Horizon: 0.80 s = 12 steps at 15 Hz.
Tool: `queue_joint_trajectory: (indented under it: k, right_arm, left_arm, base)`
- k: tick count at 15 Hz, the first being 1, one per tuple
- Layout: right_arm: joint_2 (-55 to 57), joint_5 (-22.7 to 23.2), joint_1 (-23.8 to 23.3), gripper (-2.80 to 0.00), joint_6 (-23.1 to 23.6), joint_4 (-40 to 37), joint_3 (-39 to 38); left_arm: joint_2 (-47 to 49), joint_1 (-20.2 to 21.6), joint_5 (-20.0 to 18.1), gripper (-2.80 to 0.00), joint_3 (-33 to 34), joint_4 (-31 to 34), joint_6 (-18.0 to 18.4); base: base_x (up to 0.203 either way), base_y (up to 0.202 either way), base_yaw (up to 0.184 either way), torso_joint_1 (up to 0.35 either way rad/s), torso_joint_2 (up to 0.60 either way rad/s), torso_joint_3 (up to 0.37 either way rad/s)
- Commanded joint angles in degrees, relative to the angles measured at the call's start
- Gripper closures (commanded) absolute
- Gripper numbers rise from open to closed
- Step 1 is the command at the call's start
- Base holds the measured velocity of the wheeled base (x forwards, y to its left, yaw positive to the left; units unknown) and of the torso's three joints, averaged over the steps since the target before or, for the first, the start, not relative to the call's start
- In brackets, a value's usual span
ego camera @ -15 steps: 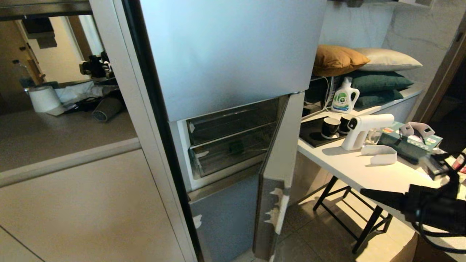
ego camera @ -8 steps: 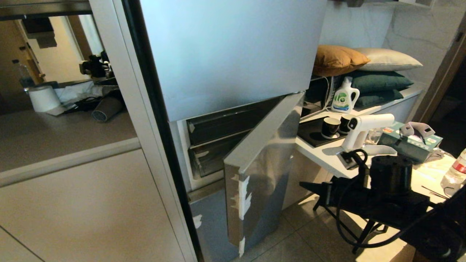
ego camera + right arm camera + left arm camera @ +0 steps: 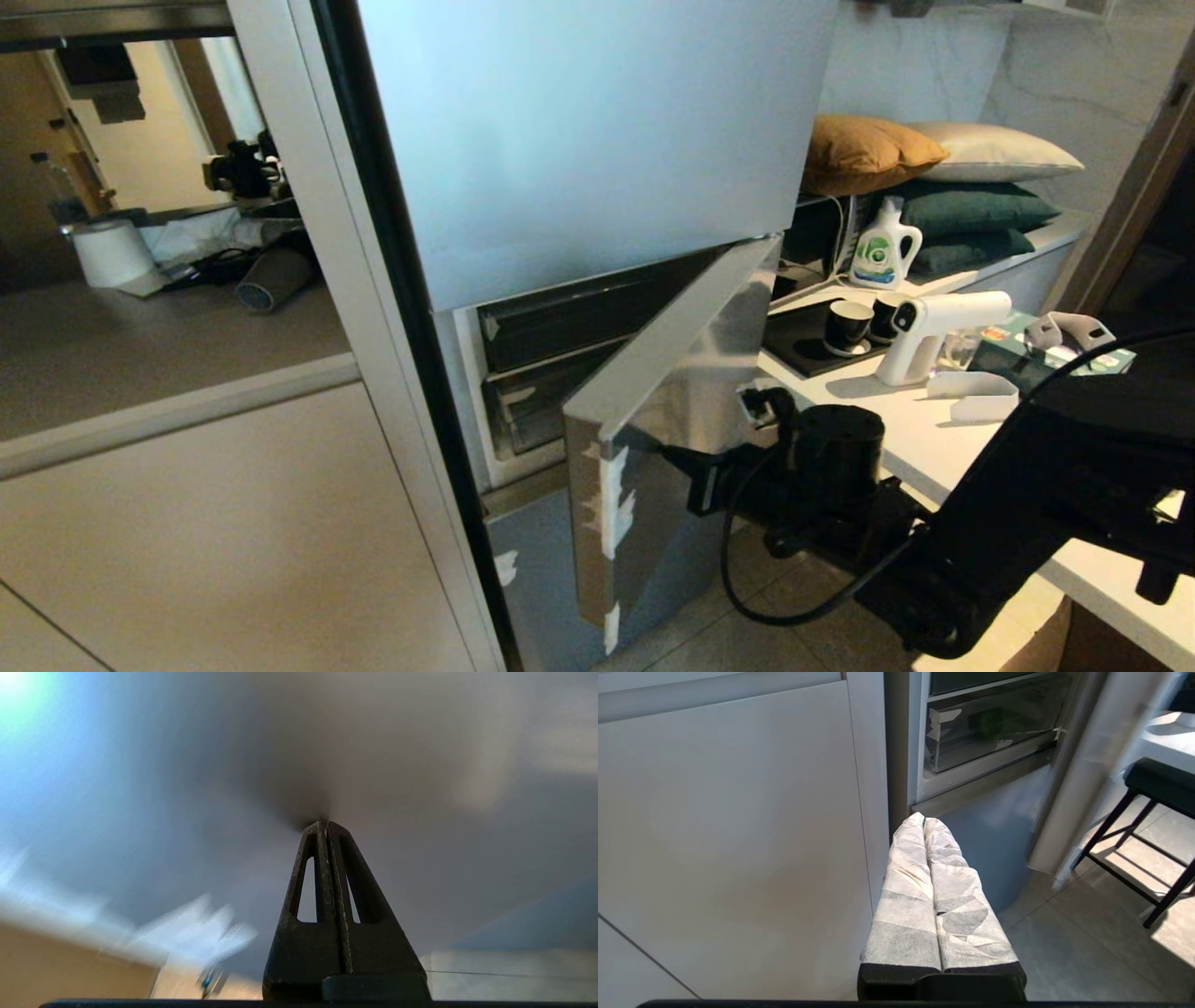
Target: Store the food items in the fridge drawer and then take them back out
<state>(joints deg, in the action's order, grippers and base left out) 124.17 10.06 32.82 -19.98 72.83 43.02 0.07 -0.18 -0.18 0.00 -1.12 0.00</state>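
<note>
Kitchen, fridge front | fridge drawer (image 3: 569, 401) pushed in behind half-swung door (image 3: 672, 411) | my right hand (image 3: 327, 828) pinched closed, fingertips against door face | left hand (image 3: 923, 822) closed, parked low.

right arm (image 3: 980, 523): black, looped cable | left end effector (image 3: 923, 820): white-wrapped fingers
</note>
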Motion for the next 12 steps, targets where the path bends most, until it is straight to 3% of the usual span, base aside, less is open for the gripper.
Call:
queue_joint_trajectory:
  k: [1, 5, 7, 12]
  right_arm:
    - [1.81, -0.10, 1.64, 0.00, -0.09, -0.29, 2.93]
    - [7.61, -5.25, 4.68, 0.00, 0.45, -3.34, 15.70]
    - [13.43, -7.57, 5.88, 0.00, 3.07, -3.61, 23.81]
    - [23.33, -8.74, 5.85, 0.00, 6.04, -3.89, 42.70]
  left_arm:
    - [0.01, 0.01, 0.01, 0.00, 0.62, -0.02, -0.09]
    - [0.01, 0.01, 0.01, 0.00, 0.62, -0.02, 0.00]
    - [0.01, 0.01, 0.01, 0.00, 0.62, -0.02, 0.00]
    - [0.01, 0.01, -0.04, 0.00, 0.60, -0.02, 0.00]
  base:
    - [0.000, 0.000, 0.000, 0.000, 0.00, 0.000]
    - [0.000, 0.000, 0.000, 0.000, 0.00, 0.000]
    - [0.000, 0.000, 0.000, 0.000, 0.00, 0.000]
    - [0.000, 0.000, 0.000, 0.000, 0.00, 0.000]
